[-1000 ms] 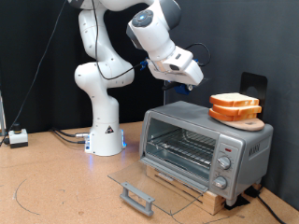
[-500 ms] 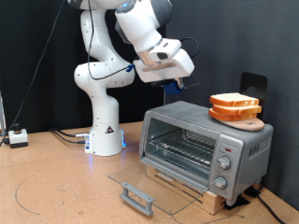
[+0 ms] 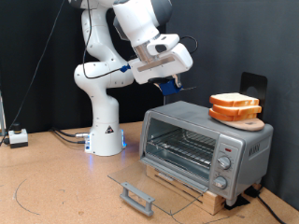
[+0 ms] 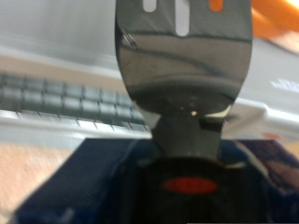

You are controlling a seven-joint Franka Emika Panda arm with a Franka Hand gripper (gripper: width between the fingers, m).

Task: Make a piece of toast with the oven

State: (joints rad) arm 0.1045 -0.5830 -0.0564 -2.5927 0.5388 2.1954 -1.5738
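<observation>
The piece of toast (image 3: 234, 100), a cream slice with golden crust, lies atop its twin on the tan round wooden board (image 3: 245, 121) on the boxy silver toaster oven (image 3: 206, 147). Its glass door (image 3: 149, 185) lies open. You see the gripper (image 3: 169, 88) raised off the oven's left, clamped on a black-handled metal spatula (image 4: 183, 70).

Round wooden board (image 3: 245, 121) sits atop, at the exterior view's right. White box (image 3: 17, 137) rests far left on the brown tabletop (image 3: 56, 182); cables (image 3: 67, 136) trail beside.
</observation>
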